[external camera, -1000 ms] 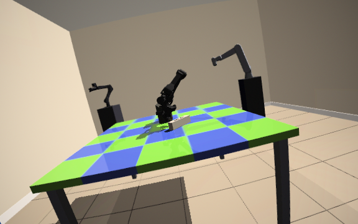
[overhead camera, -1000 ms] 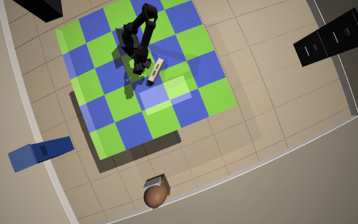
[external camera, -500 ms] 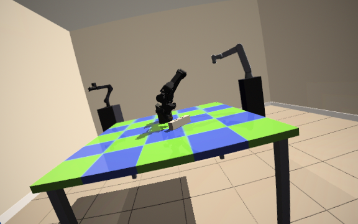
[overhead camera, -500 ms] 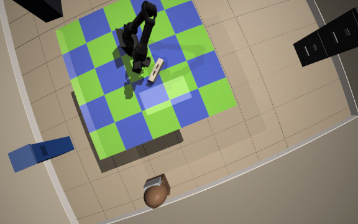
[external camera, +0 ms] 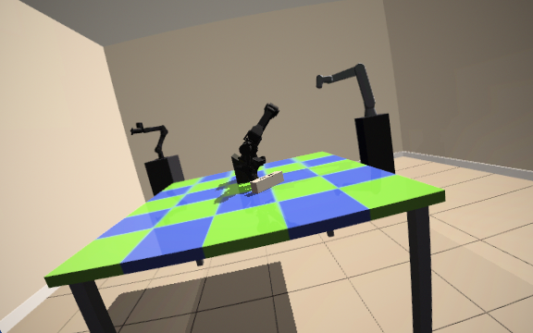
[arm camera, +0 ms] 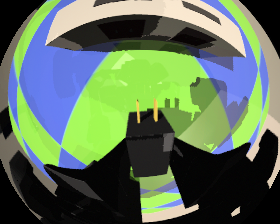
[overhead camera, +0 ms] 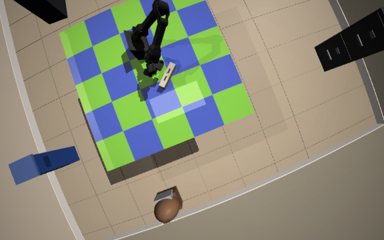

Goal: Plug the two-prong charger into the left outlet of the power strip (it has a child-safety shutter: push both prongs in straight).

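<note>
The black charger [arm camera: 150, 156] has two thin gold prongs, which point toward the power strip side of the wrist view. My gripper [arm camera: 146, 138] [overhead camera: 154, 69] is shut on the charger's sides, low over the table beside the strip. Whether the charger touches the table is not clear. The pale power strip [overhead camera: 167, 75] [external camera: 267, 182] [arm camera: 156, 8] lies just beyond the prongs, apart from them, with two dark outlets on its upper face. Its far part is cut off in the wrist view. The charger cannot be made out in the top and exterior views.
The green and blue checkered table [overhead camera: 176, 128] [external camera: 248, 226] carries the arm's base [overhead camera: 135, 43] close to the strip. Off the table stand a black cabinet [overhead camera: 353, 41], a blue box-like object [overhead camera: 57, 161] and two other arms on pedestals [external camera: 165, 173] [external camera: 375, 143].
</note>
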